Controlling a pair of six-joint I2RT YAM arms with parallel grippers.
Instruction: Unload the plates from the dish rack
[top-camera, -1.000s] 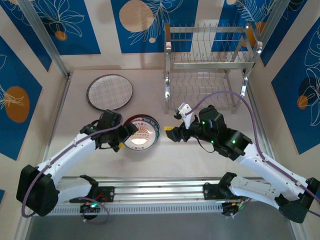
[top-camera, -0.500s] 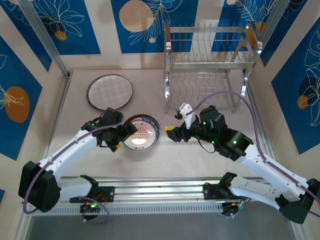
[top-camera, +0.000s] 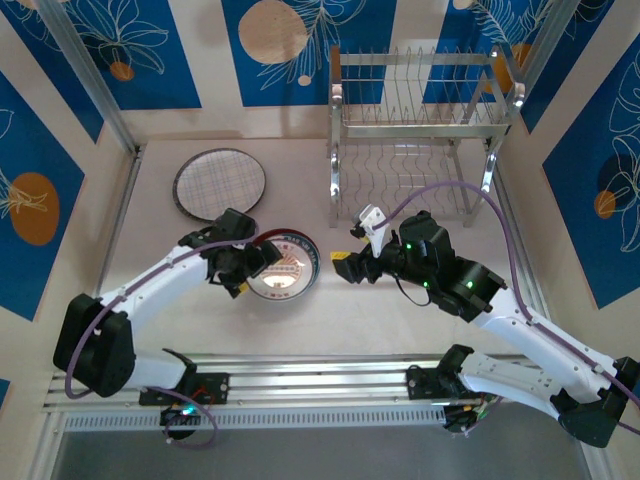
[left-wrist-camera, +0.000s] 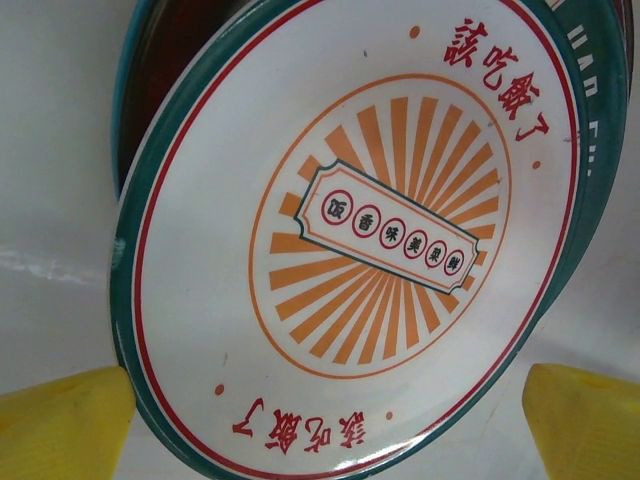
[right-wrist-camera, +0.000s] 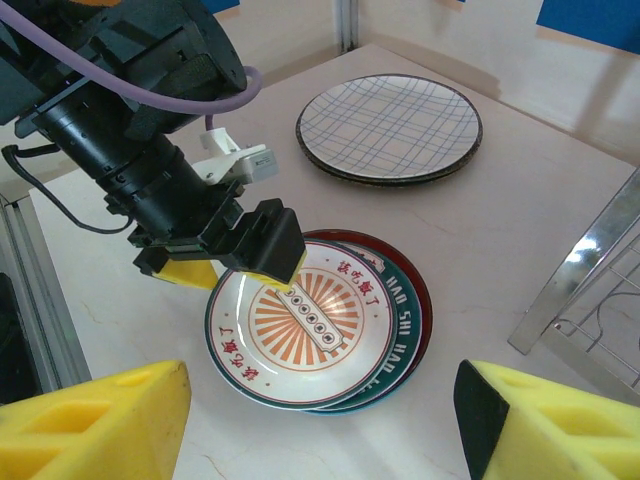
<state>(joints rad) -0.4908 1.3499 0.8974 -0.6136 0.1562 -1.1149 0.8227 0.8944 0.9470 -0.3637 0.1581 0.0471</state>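
The chrome dish rack (top-camera: 425, 130) stands at the back right, with no plate in its slots. A sunburst plate (right-wrist-camera: 300, 335) lies flat on top of a stack of two others, one teal-rimmed and one dark red. A plaid plate (top-camera: 220, 184) rests on another plate at the back left. My left gripper (top-camera: 254, 270) is open over the stack's left edge. In the left wrist view its yellow fingertips (left-wrist-camera: 60, 425) stand apart on either side of the sunburst plate (left-wrist-camera: 370, 230). My right gripper (top-camera: 355, 248) hovers open and empty to the right of the stack.
A rack leg (right-wrist-camera: 590, 270) stands close on the right of the stack in the right wrist view. Metal rails run along the table's left side (top-camera: 110, 250) and near edge (top-camera: 320, 385). Blue patterned walls close in the back and sides.
My left gripper has opened a little wider and shifted slightly toward the back at the stack's left edge. The sunburst plate and the right arm have not moved.
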